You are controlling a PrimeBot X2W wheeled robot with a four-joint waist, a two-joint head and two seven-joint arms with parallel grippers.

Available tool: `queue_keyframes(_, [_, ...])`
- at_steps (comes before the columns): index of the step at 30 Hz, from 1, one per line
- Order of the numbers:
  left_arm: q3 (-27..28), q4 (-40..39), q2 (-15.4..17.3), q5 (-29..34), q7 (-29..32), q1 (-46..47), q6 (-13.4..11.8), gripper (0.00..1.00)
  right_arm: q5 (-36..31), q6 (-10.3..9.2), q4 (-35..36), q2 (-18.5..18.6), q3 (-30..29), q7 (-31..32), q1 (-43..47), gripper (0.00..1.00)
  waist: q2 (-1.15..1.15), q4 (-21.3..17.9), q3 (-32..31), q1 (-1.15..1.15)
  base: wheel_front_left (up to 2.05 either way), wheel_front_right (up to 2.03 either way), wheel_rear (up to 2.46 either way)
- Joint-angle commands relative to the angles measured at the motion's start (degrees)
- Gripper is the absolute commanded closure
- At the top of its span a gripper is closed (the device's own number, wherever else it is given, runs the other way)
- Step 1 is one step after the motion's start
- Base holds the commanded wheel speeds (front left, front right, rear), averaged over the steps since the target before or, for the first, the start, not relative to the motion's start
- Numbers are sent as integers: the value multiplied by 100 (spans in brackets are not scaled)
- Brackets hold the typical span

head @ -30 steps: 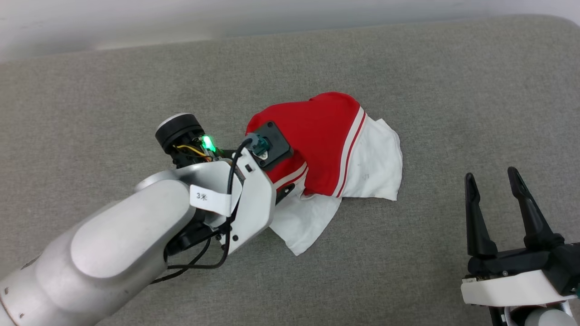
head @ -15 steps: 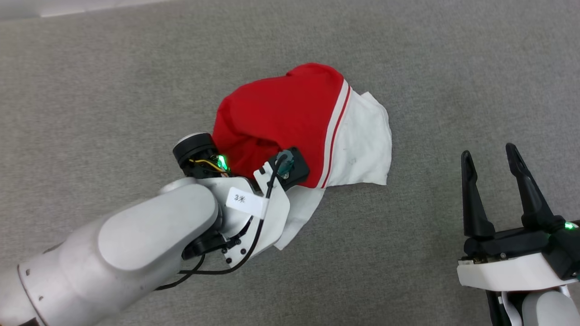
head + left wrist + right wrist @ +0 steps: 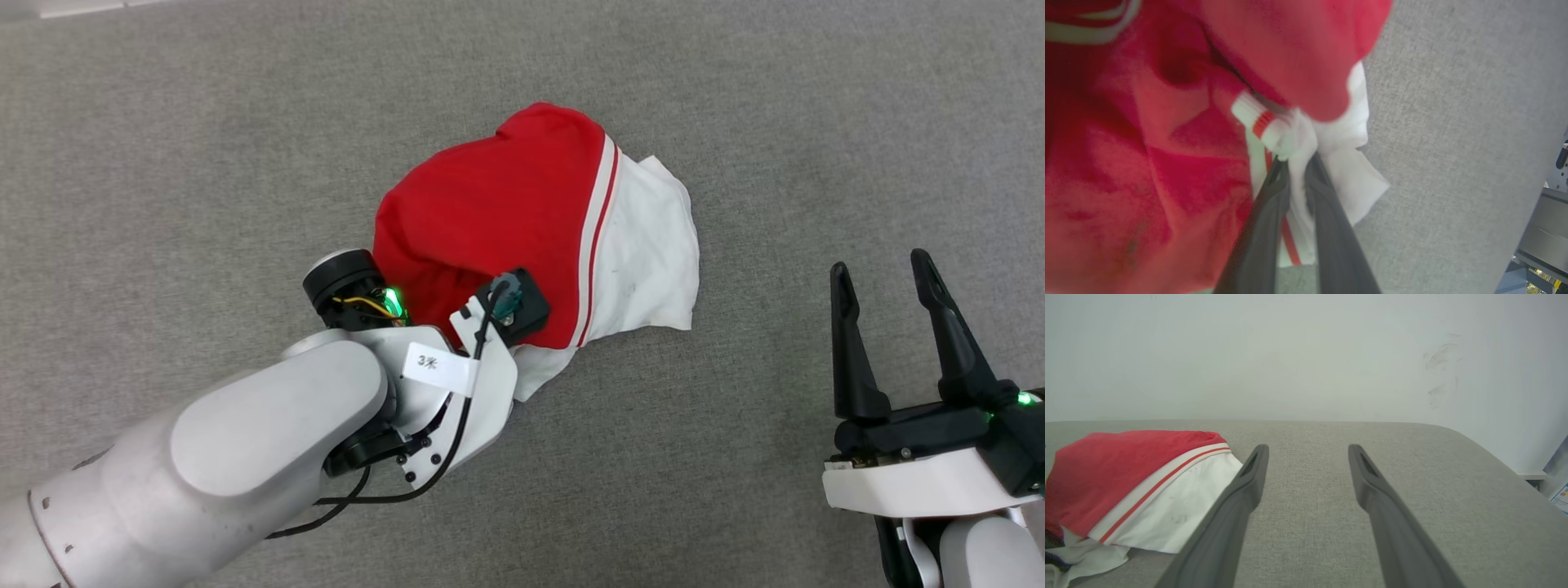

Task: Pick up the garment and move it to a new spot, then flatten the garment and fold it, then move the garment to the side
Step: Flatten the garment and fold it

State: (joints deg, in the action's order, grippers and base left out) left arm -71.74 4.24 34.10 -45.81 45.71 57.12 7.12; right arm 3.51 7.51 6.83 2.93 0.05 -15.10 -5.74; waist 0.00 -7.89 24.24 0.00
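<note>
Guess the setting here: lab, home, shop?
Likely a lab or test room, though that's a judgement. A lone shirt lies on a plain grey cloth-covered surface with a rounded corner, the wall behind is bare white, and metal-looking framing stands past the surface's edge.

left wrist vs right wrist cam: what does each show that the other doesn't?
Left wrist, not right wrist: the left hand pinched shut on a white fold of the garment. Right wrist, not left: the right hand open and empty, the pale wall behind. Both: the garment's red and white cloth, the grey padded surface.
</note>
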Motion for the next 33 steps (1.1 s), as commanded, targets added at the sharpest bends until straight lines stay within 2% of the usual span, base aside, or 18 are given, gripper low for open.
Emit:
queue_keyframes(1, [-284, 123, 22, -122, -60, -372, 45, 100, -31, -4, -4, -8, 1, -9, -74, 0, 0, 47, -88, 0, 0, 0, 0])
queue_keyframes(7, [-146, 90, 168, -375, -1356, 164, 28, 100, -60, -4, -27, -7, -95, -9, 145, 0, 0, 267, -465, 0, 0, 0, 0])
queue_keyframes(13, [69, 65, 607, -454, -2044, 173, -9, 100, -90, -4, -41, -8, -106, -9, 275, 0, 0, 537, -782, 0, 0, 0, 0])
queue_keyframes(20, [270, -48, 1387, -610, -2424, -352, -425, 100, -118, -4, -33, -8, -132, -9, 369, 0, 0, 730, -894, 0, 0, 0, 0])
queue_keyframes(25, [289, 71, 1767, -995, -2650, -1009, -716, 100, -119, -4, -53, -8, -97, -9, 363, 0, 0, 737, -847, 0, 0, 0, 0])
queue_keyframes(29, [237, 270, 1799, -1288, -2873, -1560, -837, 100, -134, -4, -72, -8, -106, -9, 356, 0, 0, 703, -804, 0, 0, 0, 0])
queue_keyframes(33, [209, 438, 1651, -1439, -3056, -1908, -931, 100, -162, -4, -114, -8, -128, -9, 372, 0, 0, 699, -863, 0, 0, 0, 0])
